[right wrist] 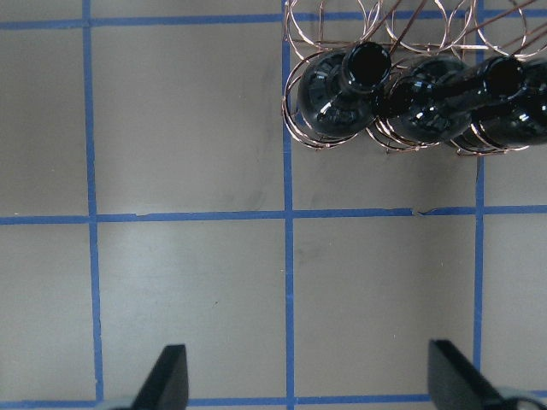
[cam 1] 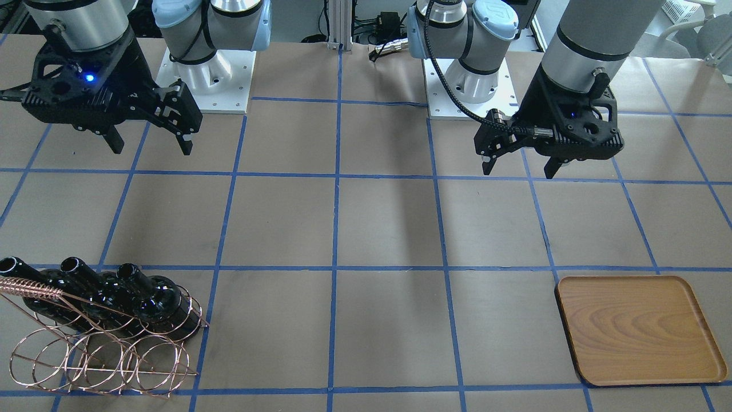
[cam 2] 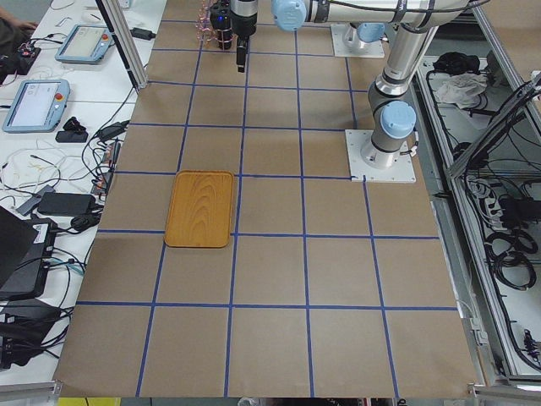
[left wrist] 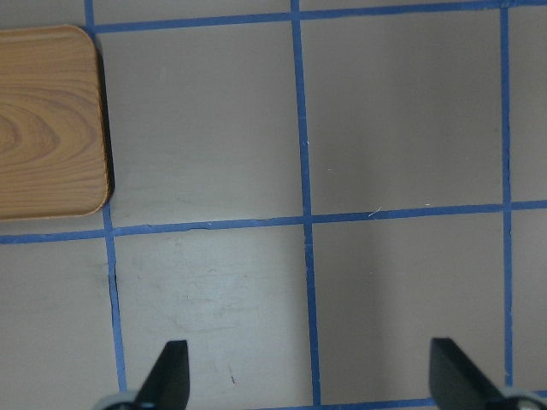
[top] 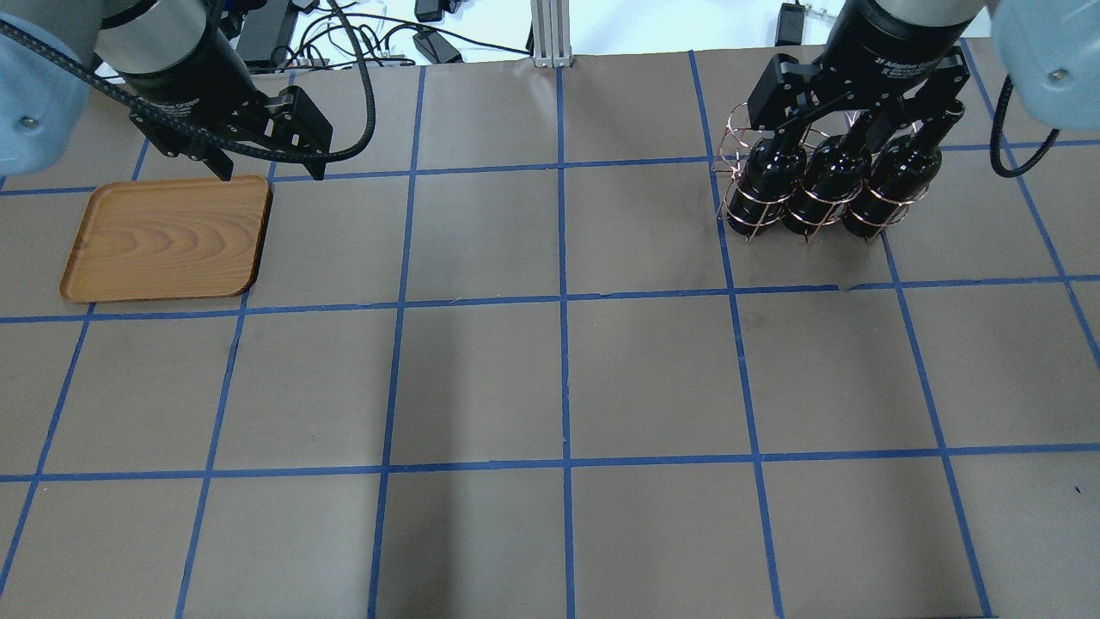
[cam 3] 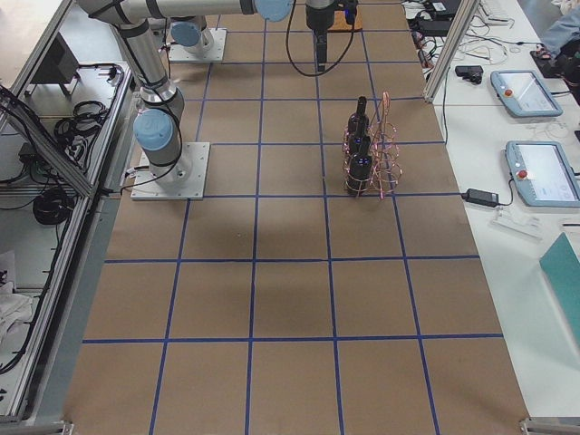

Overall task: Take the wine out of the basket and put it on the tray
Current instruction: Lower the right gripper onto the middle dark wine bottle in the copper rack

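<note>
Three near-black wine bottles (cam 1: 86, 289) stand upright in the copper wire basket (cam 1: 97, 355) on the robot's right side; they also show in the overhead view (top: 821, 185) and the right wrist view (right wrist: 342, 85). My right gripper (cam 1: 152, 149) is open and empty, held high, on the robot's side of the basket; its fingers (right wrist: 167, 376) frame bare table. The wooden tray (cam 1: 640, 329) lies empty on the robot's left side. My left gripper (cam 1: 519, 170) is open and empty, high above the table on the robot's side of the tray (left wrist: 47, 120).
The table is covered in brown paper with a blue tape grid (top: 563, 301). The arm bases (cam 1: 206, 80) stand at the robot's edge. Cables and an aluminium post (top: 550, 34) lie beyond the far edge. An operator desk with pendants (cam 3: 535, 172) runs along the far edge.
</note>
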Motion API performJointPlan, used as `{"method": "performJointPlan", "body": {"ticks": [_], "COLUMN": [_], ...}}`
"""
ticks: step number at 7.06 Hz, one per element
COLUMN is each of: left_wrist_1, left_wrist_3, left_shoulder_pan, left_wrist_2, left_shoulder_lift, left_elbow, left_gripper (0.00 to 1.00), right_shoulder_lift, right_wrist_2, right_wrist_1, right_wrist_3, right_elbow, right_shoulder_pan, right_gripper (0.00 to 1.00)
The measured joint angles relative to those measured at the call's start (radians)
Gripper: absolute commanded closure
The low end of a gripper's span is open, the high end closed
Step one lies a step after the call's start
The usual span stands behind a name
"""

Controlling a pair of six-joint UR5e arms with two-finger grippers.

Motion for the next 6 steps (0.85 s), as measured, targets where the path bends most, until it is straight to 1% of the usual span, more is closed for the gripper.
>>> {"method": "performJointPlan", "body": {"ticks": [2, 3, 4, 6], "left_wrist_1": [0.0, 0.0, 0.0, 0.0], "left_wrist_3": [0.001, 0.003, 0.002, -0.001], "left_shoulder_pan": [0.003, 0.007, 0.009, 0.01], "left_wrist_2": [0.003, 0.006, 0.005, 0.001], "left_shoulder_lift": [0.0, 0.001, 0.001, 0.002], "left_elbow": [-0.001, -0.001, -0.002, -0.003], "left_gripper": [0.0, 0.0, 0.0, 0.0], "right_shoulder_lift": [0.111, 0.154, 0.187, 0.249], "right_wrist_2": [-0.016, -0.015, -0.014, -0.014], "right_wrist_1": [-0.001, -0.008, -0.023, -0.065], "right_wrist_3": [-0.007, -0.05, -0.103, -0.142], "right_elbow": [-0.094, -0.116, -0.124, -0.127], "right_shoulder_pan": [-0.042, -0.085, -0.126, -0.172], "right_gripper": [0.0, 0.0, 0.01, 0.07]}}
